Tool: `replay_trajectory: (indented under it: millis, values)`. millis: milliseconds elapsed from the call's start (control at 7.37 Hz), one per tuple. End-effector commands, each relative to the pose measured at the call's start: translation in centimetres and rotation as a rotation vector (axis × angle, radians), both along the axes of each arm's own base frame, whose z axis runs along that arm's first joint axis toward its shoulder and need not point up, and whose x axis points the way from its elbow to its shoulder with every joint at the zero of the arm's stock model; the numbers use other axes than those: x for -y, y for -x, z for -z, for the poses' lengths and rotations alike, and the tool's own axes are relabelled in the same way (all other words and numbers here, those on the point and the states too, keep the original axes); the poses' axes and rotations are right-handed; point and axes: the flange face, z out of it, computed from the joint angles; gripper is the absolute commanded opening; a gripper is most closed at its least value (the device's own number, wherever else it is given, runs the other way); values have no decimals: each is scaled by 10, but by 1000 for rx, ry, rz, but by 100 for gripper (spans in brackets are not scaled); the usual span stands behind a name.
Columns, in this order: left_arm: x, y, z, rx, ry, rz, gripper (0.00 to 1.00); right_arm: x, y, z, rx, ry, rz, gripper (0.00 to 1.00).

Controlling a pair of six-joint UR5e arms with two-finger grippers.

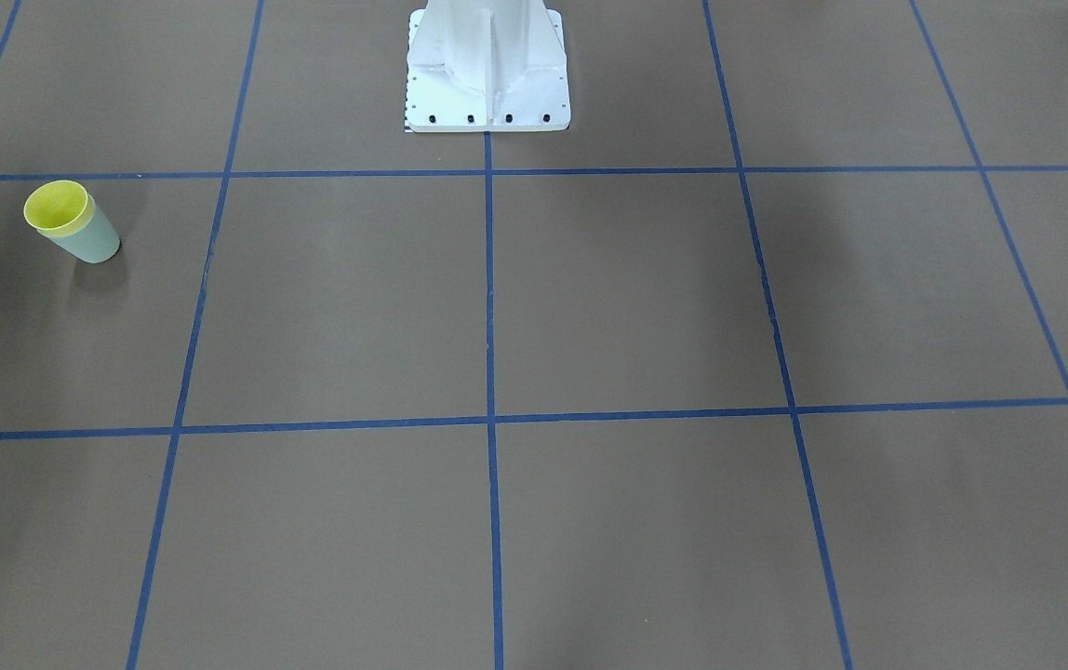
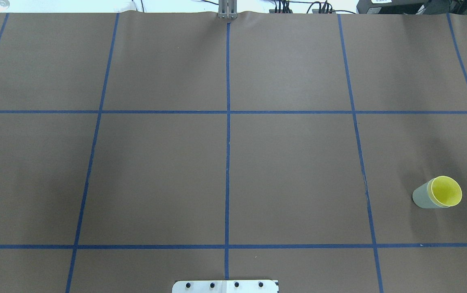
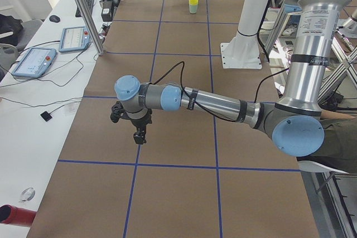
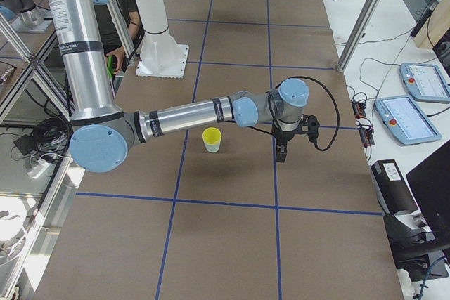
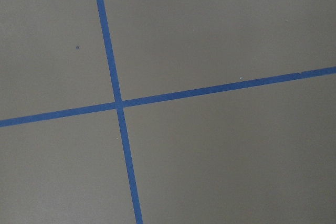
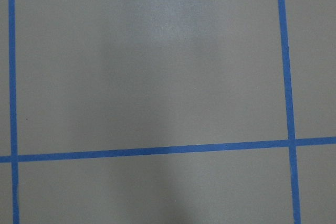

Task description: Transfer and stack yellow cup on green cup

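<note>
— Near the right end of the bench [image 1: 590,307], on the robot's own right, what is pictured?

— A yellow cup [image 1: 58,207] seated inside a green cup [image 1: 92,240], with only a band of yellow rim showing above the pale green wall. The pair stands upright on the brown cover, clear of the blue tape lines [image 1: 489,279].

— Which step of the job is this?

— Judging by how the cups sit, the transfer and the stacking are done. What is in hand reads as the release and the retreat.

— And the claws?

— The right gripper [image 4: 281,154] hangs over the bench just beyond the stack, toward the operators' edge, apart from it, with no cup in it. It shows clearly only from the side, but it is wide open. The left gripper [image 3: 139,136] hovers near the bench's left end, well apart from the cups, and it is wide open too. Both wrist cameras show only bare cover and tape.

— What does the next move call for?

— Little, probably. The right arm [image 4: 183,116] reaches out close beside the stack, but the forearm is well above the cups, so drawing it back calls for no lift first. A look at whether the yellow cup sits square and fully down would confirm the finish.
</note>
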Motion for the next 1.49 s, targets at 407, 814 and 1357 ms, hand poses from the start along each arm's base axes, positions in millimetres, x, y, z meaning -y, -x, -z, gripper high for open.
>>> replay_trajectory:
  millis: [407,814,1357]
  values:
    - [-14,8,9,5,27,54,100,-43,-17,-23,-7,-19,29,100]
    - [-22,8,-2,5,38,49,100,-50,-26,-29,-6,-2,14,100]
    - [-33,21,-32,62,-1,-12,100,-47,-26,-27,-9,-4,13,100]
